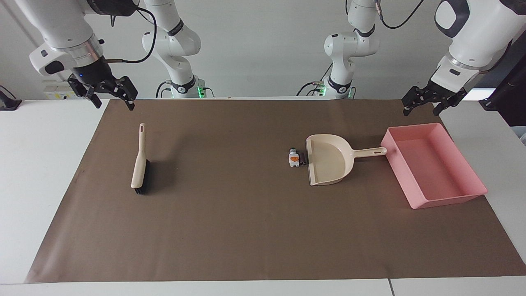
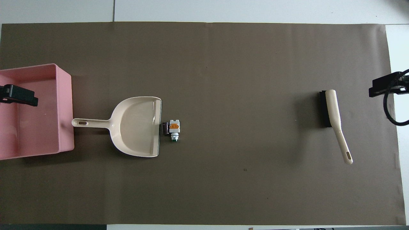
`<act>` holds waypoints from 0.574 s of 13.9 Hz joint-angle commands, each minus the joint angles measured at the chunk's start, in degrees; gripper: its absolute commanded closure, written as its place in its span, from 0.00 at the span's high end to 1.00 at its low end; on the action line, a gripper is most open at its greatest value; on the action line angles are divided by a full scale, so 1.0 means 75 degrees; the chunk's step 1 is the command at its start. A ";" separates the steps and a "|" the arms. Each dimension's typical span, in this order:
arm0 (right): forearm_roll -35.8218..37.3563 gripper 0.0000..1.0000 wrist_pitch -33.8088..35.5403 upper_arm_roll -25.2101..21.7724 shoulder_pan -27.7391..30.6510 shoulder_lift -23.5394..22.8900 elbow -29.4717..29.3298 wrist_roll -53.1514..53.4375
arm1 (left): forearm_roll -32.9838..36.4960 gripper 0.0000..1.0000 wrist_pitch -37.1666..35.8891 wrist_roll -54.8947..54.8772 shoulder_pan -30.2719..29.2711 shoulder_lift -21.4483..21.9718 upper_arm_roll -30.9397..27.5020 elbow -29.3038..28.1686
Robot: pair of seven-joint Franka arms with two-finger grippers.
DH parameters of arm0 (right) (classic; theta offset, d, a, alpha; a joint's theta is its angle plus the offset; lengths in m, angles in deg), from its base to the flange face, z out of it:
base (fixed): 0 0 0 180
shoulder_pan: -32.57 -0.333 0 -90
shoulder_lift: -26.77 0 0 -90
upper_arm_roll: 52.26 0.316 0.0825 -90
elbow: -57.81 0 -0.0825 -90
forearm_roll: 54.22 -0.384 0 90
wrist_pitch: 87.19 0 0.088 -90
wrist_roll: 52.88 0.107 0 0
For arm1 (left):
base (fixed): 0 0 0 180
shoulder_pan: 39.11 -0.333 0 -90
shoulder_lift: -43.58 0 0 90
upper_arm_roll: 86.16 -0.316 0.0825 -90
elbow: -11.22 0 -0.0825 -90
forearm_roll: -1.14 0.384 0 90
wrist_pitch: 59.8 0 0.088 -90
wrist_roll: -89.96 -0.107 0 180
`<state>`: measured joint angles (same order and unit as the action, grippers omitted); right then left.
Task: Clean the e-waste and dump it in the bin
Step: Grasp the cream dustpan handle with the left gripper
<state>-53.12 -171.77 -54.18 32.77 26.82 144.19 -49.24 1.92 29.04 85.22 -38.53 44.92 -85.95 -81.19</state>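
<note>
While e-waste (image 1: 294, 158) lies outside, bin (image 1: 415, 197) holds nothing.

A plain pale wall (image 1: 263, 49) rises at the edge of a white table (image 1: 37, 164) covered by a brown mat (image 1: 246, 222).

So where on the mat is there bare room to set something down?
Bare mat lies between the brush and the e-waste, and along the edge farthest from the robots. It is crowded where e-waste, dustpan and bin line up.

Glossy plastic bin (image 1: 435, 197) and dustpan (image 1: 328, 162) on a matt, paper-like brown mat (image 1: 246, 230).
</note>
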 commanded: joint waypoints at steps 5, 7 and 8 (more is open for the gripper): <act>-0.0064 0.99 -0.1700 -0.0003 0.0256 0.0916 0.2256 -0.0239 | 0.0142 0.99 0.0318 -0.1636 0.0097 0.0044 0.0055 -0.0042; -0.0076 0.99 -0.2733 -0.0038 0.0256 0.1410 0.3665 -0.0320 | 0.0142 0.99 0.0412 -0.2947 0.0319 0.0044 0.0055 -0.0077; -0.0076 0.99 -0.2888 -0.0061 0.0267 0.1423 0.3984 -0.0437 | 0.0142 0.98 0.0494 -0.3499 0.0332 0.0079 0.0066 -0.0170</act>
<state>-53.14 -188.02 -54.66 33.97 32.18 163.19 -49.81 1.92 30.92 66.48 -37.26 44.92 -85.35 -81.22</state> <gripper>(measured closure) 0.009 0.013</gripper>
